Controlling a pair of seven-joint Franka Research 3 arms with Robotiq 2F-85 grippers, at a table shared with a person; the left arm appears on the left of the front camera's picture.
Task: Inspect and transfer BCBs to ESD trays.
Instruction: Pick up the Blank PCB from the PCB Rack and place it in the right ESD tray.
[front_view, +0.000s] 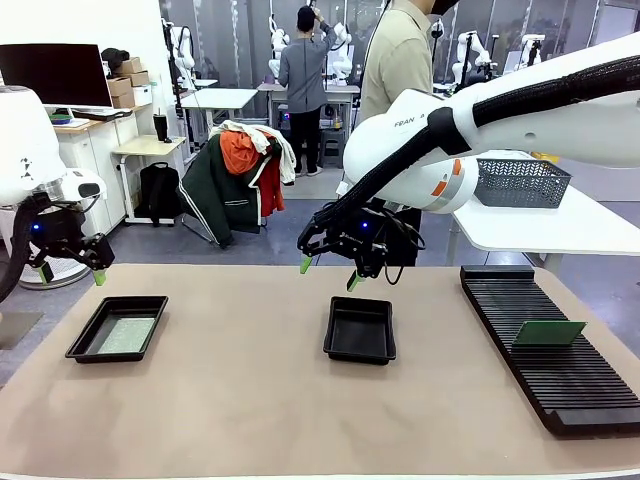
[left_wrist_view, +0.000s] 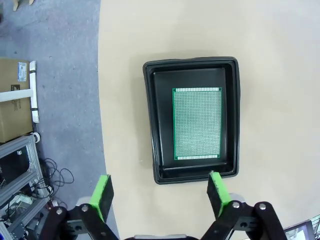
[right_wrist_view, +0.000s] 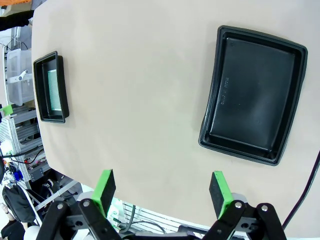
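Two black ESD trays lie on the tan table. The left tray (front_view: 117, 328) holds a green BCB (front_view: 124, 335); the left wrist view looks straight down on that tray (left_wrist_view: 194, 67) and its board (left_wrist_view: 197, 123). My left gripper (front_view: 70, 274) hangs open above the table's far left edge, its jaws (left_wrist_view: 161, 193) wide with nothing between them. The middle tray (front_view: 360, 329) has a bare floor, seen too as the tray (right_wrist_view: 254, 94) in the right wrist view. My right gripper (front_view: 330, 273) hovers open just behind it, its fingers (right_wrist_view: 162, 192) apart. Another BCB (front_view: 548, 333) leans in the rack.
A long black slotted rack (front_view: 560, 350) runs along the table's right side. A grey mesh basket (front_view: 520, 183) sits on a white side table at the right. A person stands behind the right arm. Bare tan surface lies between the trays.
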